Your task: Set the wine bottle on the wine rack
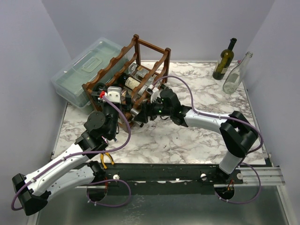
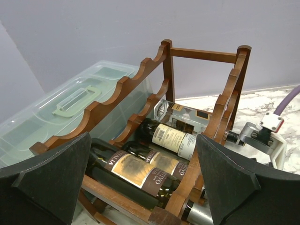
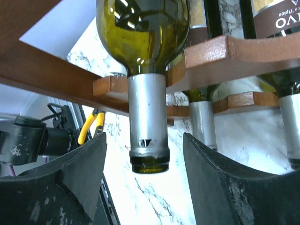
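Far left: translucent lidded box, lid on. Left gripper sits at the near-left end of the wine rack, jaws wide apart, nothing held. The rack holds several bottles lying flat.

Wine bottle lies in the rack, long axis across the rails. Its neck pokes out near-right between the right gripper fingers, which stand apart and clear of it.

Far right: dark bottle upright, clear bottle upright.
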You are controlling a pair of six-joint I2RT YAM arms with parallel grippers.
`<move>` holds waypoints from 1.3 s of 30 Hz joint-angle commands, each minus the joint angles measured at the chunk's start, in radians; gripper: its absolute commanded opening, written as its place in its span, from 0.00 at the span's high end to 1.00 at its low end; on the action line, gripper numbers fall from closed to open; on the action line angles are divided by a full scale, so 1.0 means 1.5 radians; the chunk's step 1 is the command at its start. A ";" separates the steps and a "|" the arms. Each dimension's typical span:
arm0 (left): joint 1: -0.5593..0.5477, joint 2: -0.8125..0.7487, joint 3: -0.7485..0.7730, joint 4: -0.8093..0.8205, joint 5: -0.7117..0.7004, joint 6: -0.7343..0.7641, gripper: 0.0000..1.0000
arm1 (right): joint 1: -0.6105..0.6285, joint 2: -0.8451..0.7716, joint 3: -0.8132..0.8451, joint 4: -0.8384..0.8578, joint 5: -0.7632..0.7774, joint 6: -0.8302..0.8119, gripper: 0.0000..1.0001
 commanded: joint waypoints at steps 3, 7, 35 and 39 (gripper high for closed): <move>0.003 0.004 0.021 -0.007 0.021 -0.012 0.05 | 0.002 -0.040 -0.029 0.006 0.016 -0.001 0.39; 0.002 0.007 0.022 -0.008 0.023 -0.014 0.05 | 0.002 -0.022 -0.015 0.020 0.016 0.004 0.52; 0.001 0.007 0.028 -0.026 0.043 -0.039 0.06 | -0.057 -0.282 -0.149 -0.097 0.411 -0.047 0.25; 0.001 0.014 0.026 -0.021 0.025 -0.033 0.06 | -0.117 -0.324 -0.159 -0.111 0.457 -0.025 0.26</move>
